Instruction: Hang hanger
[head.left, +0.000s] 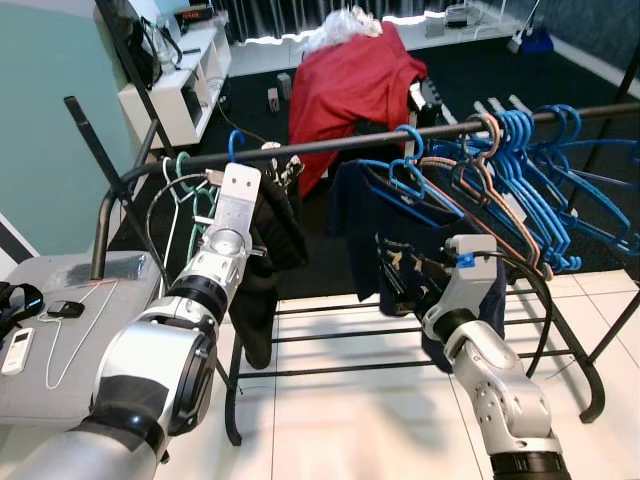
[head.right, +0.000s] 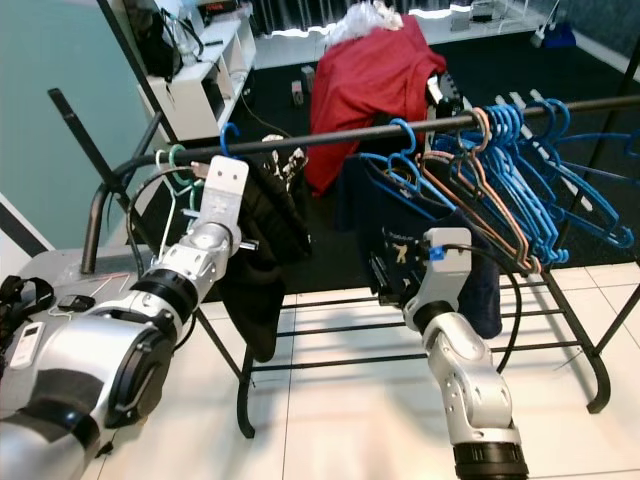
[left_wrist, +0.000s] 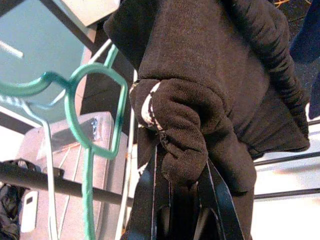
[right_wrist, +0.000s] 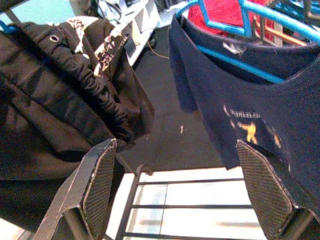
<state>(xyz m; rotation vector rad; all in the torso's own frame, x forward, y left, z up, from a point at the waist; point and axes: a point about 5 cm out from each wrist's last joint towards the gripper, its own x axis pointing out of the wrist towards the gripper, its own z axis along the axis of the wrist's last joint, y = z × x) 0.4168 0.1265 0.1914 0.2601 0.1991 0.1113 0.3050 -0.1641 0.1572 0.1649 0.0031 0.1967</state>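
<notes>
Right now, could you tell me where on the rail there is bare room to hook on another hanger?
The rail is bare between the dark brown garment and the navy T-shirt. Its right part is crowded with blue hangers. Left of the brown garment, green and white hangers fill the bend. The left claw is shut on the brown garment; the right claw is open.

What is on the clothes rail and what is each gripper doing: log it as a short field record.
rail: black clothes rail on a black rack
left gripper: shut on the dark brown garment, raised near the rail's left end
right gripper: open, holding nothing, in front of the navy T-shirt
hung clothes: dark brown garment; navy T-shirt on a blue hanger
spare hangers: green hanger at the left end; bunch of blue hangers at the right end
behind rack: red garment
</notes>
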